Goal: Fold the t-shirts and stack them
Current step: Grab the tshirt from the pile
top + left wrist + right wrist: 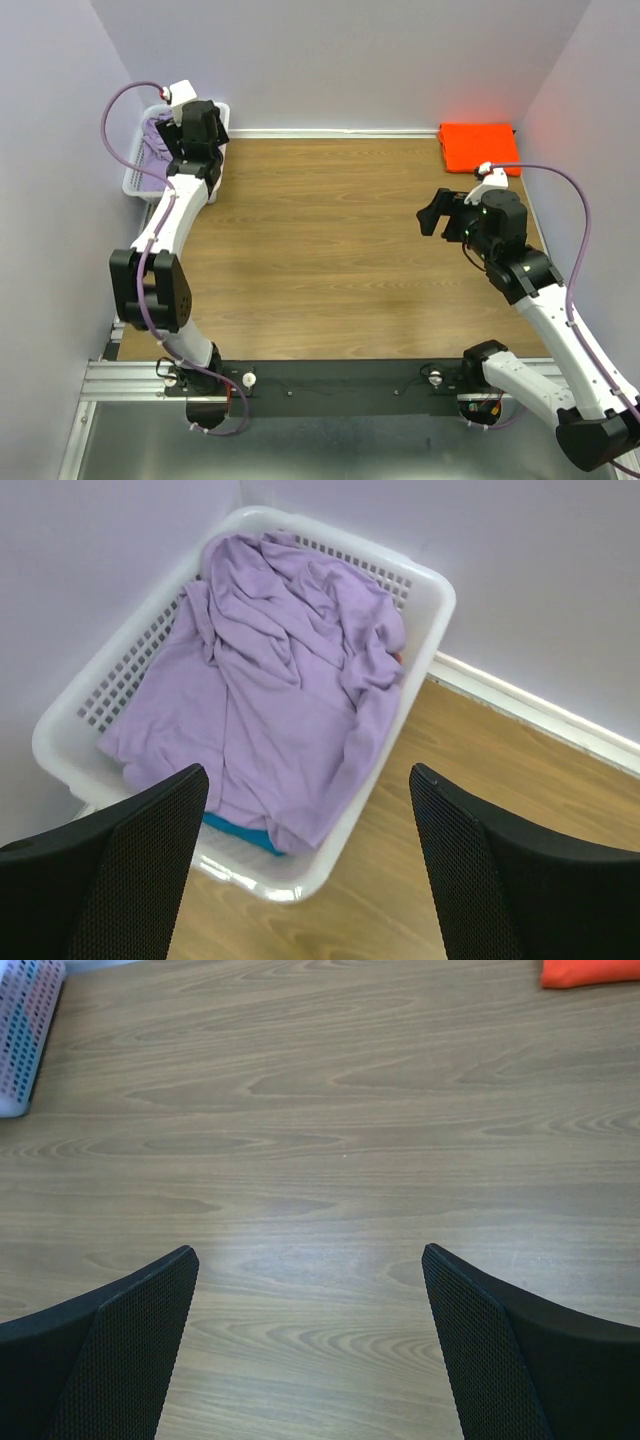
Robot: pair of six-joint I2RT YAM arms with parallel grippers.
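A crumpled lavender-purple t-shirt [270, 690] fills the white lattice basket [430, 600]. A teal-blue t-shirt [240, 836] peeks out under its near edge. My left gripper [310, 880] is open and empty, held above the basket's near corner; in the top view it [197, 128] hangs over the basket [135, 180] at the back left. A folded bright orange t-shirt [478, 145] lies at the back right; its edge shows in the right wrist view [590, 972]. My right gripper [310, 1350] is open and empty above bare table, right of centre in the top view [432, 212].
The wooden table [330, 250] is walled on the left, back and right. A white baseboard [540, 710] runs along the back wall beside the basket. The basket's side shows at the left edge of the right wrist view [25, 1030].
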